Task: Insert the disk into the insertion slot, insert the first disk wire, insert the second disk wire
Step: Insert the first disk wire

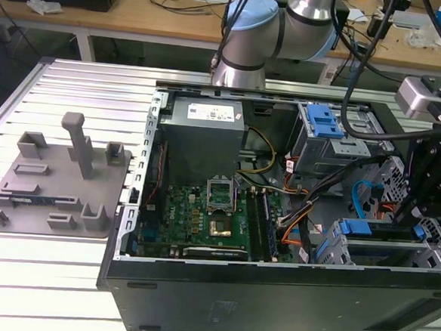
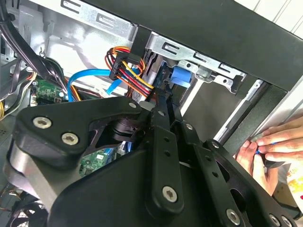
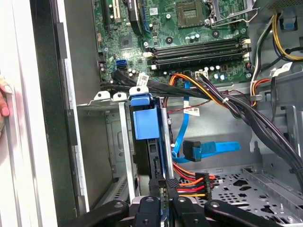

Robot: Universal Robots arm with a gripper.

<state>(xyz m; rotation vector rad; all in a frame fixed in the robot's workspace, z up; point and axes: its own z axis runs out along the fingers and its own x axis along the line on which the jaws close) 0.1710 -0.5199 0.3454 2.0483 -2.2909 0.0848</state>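
Observation:
The disk [image 3: 144, 124], in its blue carrier, stands edge-on inside the insertion slot [image 3: 110, 142], a low grey metal cage at the case's front corner. My gripper [image 3: 164, 183] is shut on the disk's rear edge, its black fingers pinching the dark body. In the second wrist view the fingers [image 2: 163, 111] reach toward the carrier's blue tab [image 2: 182, 75] in the cage [image 2: 208, 71]. In the exterior view the gripper [image 1: 410, 217] hangs over the disk [image 1: 350, 226] at the case's right end. A blue data wire with a black plug [image 3: 194, 151] and a plug of coloured power wires [image 3: 201, 181] lie loose beside the disk.
The motherboard [image 3: 189, 33] and thick black cable bundles [image 3: 246, 113] lie close by. A taller cage with a blue latch [image 1: 322, 121] stands behind. A person's hands are beside the case. A grey fixture plate [image 1: 53, 184] sits on the exterior view's left.

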